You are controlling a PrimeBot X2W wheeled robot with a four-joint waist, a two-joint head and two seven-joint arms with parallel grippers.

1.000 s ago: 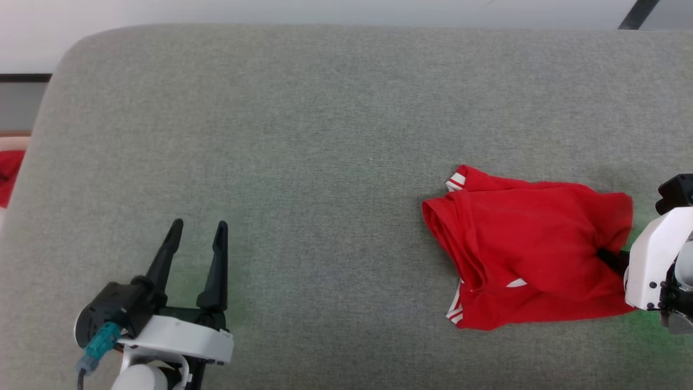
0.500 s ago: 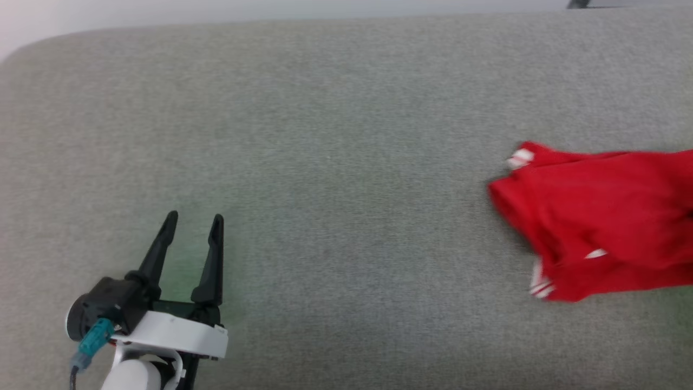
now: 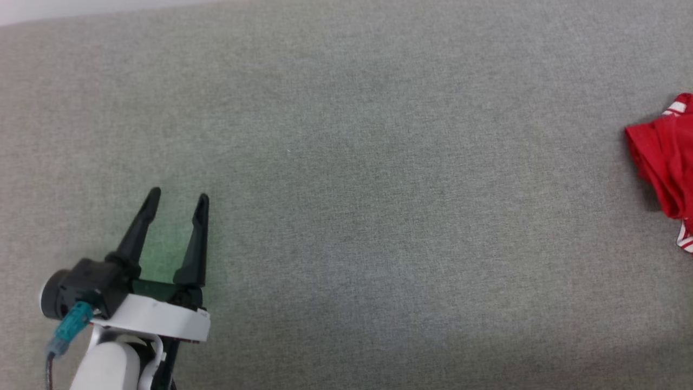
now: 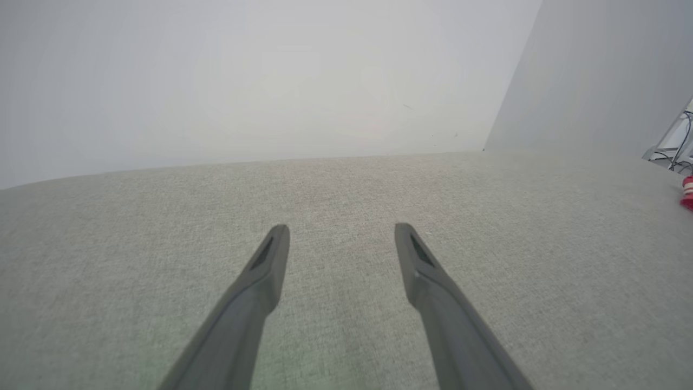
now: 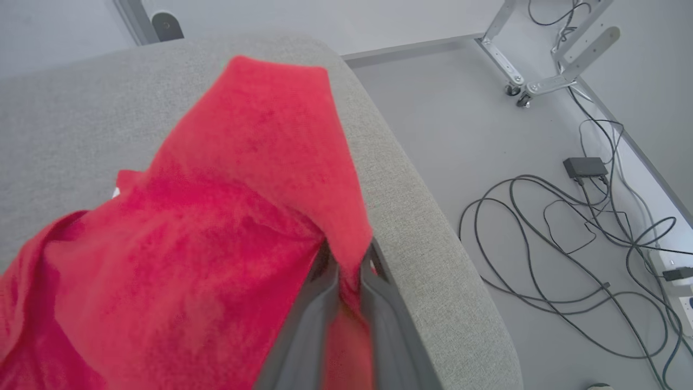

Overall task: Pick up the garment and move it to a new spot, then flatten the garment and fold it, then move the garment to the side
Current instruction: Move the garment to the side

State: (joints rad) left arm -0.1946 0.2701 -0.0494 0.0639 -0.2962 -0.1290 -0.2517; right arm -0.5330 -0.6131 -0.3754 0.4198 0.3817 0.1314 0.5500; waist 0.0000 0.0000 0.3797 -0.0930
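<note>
The garment [image 3: 663, 160], a bright red shirt with red-and-white striped trim, lies bunched at the far right edge of the head view; a sliver of the garment [image 4: 687, 192] also shows at the right edge of the left wrist view. In the right wrist view my right gripper [image 5: 346, 268] is shut on a fold of the garment [image 5: 216, 227], near the rounded right end of the grey cushion [image 5: 422, 227]. My left gripper [image 3: 176, 199] stands open at the lower left over bare cushion, far from the shirt, its fingers [image 4: 268, 260] apart with nothing between them.
The grey fabric cushion [image 3: 379, 189] spans the head view. Past its right end the floor holds loose black cables [image 5: 568, 233], a small black box [image 5: 583, 167] and a wheeled metal stand [image 5: 541, 59]. A pale wall [image 4: 270, 81] rises behind the cushion.
The right gripper has carried the shirt to the right, to the right edge of the head view. The right gripper stays shut on the shirt; the left stays open.
</note>
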